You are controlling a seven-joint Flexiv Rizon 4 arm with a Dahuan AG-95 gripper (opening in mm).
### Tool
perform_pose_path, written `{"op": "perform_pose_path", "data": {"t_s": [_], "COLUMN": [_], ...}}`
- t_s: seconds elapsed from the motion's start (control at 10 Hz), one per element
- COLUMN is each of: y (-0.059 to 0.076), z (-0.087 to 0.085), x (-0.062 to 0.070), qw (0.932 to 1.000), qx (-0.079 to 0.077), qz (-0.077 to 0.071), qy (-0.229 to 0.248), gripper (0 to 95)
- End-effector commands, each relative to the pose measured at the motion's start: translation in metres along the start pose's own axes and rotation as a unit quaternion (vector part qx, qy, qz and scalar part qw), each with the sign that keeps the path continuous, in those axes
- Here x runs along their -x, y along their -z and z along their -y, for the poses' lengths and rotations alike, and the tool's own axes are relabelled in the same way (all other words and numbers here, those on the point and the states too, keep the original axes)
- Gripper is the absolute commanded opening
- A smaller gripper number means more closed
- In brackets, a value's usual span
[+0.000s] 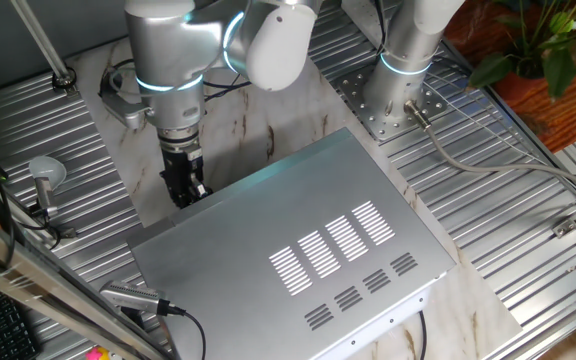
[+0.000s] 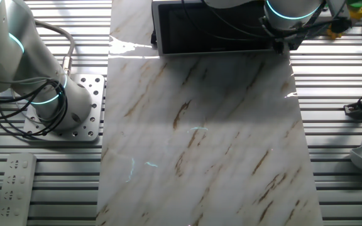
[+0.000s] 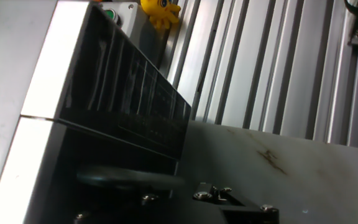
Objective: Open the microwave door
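You are bringing the gripper [image 1: 184, 187] down at the microwave [image 1: 308, 240] front corner, beside the door [image 2: 215, 32]; finger state unclear. Next, hook the door's edge and pull outward.

The microwave [image 1: 298, 250] sits on a slab [image 2: 200, 132] laid over the bench [image 1: 48, 130]. In one fixed view the gripper [image 1: 183, 185] hangs just beside the microwave's left front corner. In the other fixed view the microwave door [image 2: 215, 30] stands along the slab's far edge, with the open slab before it. An arm base [image 2: 74, 107] stands on the bench left of the slab, and a power strip lies nearer on that side. In the hand view the door rises at the left.
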State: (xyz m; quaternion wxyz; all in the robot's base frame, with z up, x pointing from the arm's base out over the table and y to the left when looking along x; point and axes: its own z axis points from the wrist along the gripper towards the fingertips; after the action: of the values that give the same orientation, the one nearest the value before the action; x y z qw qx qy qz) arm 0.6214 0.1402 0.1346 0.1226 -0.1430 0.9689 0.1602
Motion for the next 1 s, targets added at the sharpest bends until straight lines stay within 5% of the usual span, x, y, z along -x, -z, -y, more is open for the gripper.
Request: {"op": "perform_pose_path", "data": {"t_s": [0.1,0.2,0.5,0.6,0.8,0.9,1.0], "y": [0.001,0.001,0.001,-0.001,-0.003,-0.003,-0.002], "z": [0.007,0.007,0.007,0.005,0.003,0.003,0.005], "x": [0.002,0.002,0.002,0.004,0.005,0.004,-0.005], "qw": [0.9999,1.0,0.9997,0.9997,0.9998,0.9999,1.0], "qx": [0.012,0.004,0.009,0.01,0.01,0.005,0.005], "qz": [0.001,-0.002,0.001,0.002,0.0,-0.003,0.0], "qy": [-0.006,-0.004,-0.022,-0.022,-0.016,-0.011,-0.006], "gripper": [0.0,0.0,0.0,19.0,19.0,38.0,38.0]}}
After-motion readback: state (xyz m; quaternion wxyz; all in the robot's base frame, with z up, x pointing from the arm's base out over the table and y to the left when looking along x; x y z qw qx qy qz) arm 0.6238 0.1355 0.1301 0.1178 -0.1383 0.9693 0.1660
